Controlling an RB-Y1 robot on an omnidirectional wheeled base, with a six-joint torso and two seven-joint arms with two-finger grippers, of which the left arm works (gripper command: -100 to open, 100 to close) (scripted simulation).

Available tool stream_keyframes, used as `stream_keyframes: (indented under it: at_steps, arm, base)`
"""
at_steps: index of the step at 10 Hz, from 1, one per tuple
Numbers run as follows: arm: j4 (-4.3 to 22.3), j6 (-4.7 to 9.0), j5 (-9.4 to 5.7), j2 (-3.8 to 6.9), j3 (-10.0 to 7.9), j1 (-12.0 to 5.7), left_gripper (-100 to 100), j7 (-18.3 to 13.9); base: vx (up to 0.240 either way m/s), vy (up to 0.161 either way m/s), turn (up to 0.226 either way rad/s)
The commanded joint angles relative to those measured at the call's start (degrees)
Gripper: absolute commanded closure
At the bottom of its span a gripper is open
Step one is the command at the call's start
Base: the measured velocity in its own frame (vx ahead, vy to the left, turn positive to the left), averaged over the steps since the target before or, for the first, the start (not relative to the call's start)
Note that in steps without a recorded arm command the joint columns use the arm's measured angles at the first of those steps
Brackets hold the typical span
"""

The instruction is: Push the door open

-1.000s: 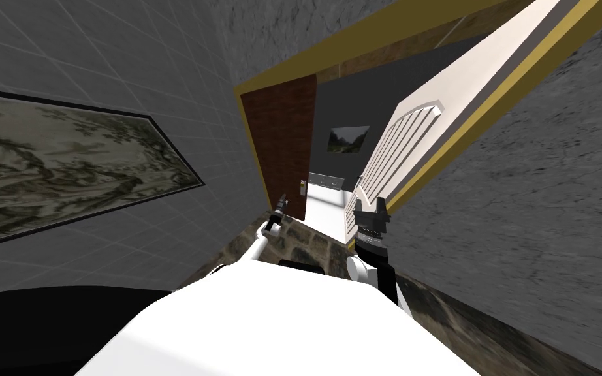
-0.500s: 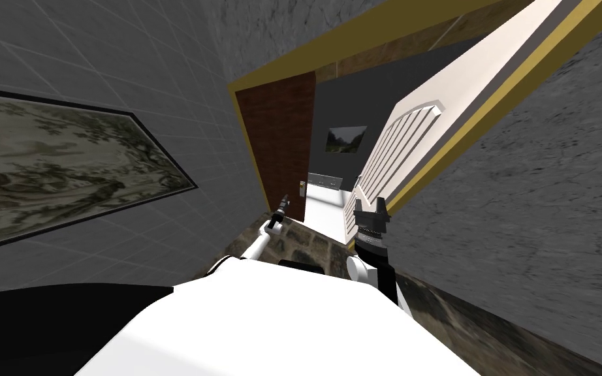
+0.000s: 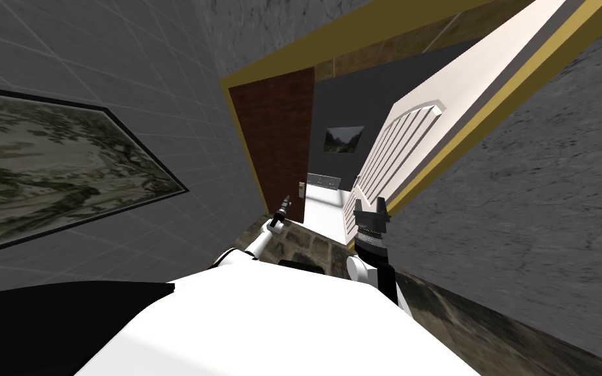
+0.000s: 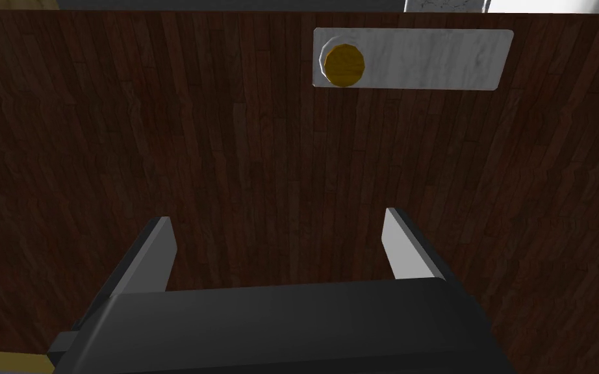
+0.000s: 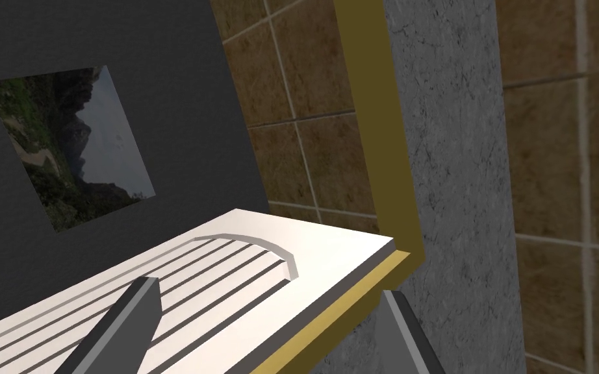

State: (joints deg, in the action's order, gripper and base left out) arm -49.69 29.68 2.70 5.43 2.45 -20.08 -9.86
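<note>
While I look down from the head view, the dark reddish-brown wooden door (image 3: 280, 143) stands on my left inside the mustard-yellow door frame (image 3: 358, 32), swung partly off the opening; my left gripper (image 3: 283, 210) is low at its free edge, just beside the small grey handle plate (image 3: 301, 188); my right gripper (image 3: 371, 207) hangs near the white slatted panel (image 3: 404, 143) on the other side.

Left wrist view now: the plank face of the door (image 4: 227, 149) is close ahead; my left gripper (image 4: 279, 224) points square at it with fingers (image 4: 162, 253) spread apart and holding nothing; whether the tips touch the wood I cannot tell; the grey plate (image 4: 434, 58) with its round brass knob (image 4: 344, 64) sits beyond them.

Right wrist view: my right gripper (image 5: 267, 289) is spread wide too, empty, over the white panel (image 5: 240, 260), with the frame (image 5: 369, 130) and a grey stone wall (image 5: 447, 162) beyond.

I reckon this door is a stiff, fairly heavy slab that swings and won't flex; no grasp needed; press flat on the face near the knob side, far from the hinges, where it turns easiest; thin blades may skid on smooth wood, so push squarely.
</note>
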Motion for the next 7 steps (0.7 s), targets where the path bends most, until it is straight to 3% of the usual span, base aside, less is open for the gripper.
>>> stream_keyframes:
  at_steps: [1, 3, 4, 6, 7]
  arm:
    - [2.9, 0.00, 0.00, 0.05, 0.17, -1.78, -100, -0.3]
    - [6.5, 0.00, 0.01, 0.03, 0.36, -3.84, -100, -0.5]
    - [6.5, 0.00, 0.01, 0.03, 0.36, -3.84, -100, -0.5]
    - [9.4, 0.00, 0.02, -0.01, 0.51, -5.60, -100, -0.7]
    - [12.1, 0.00, 0.02, -0.05, 0.66, -7.24, -100, -0.9]
  base:
    - [0.082, 0.069, -0.069]
    - [0.087, 0.061, -0.067]
    - [0.040, 0.033, -0.012]
    - [0.032, 0.034, -0.044]
    - [0.058, 0.062, -0.093]
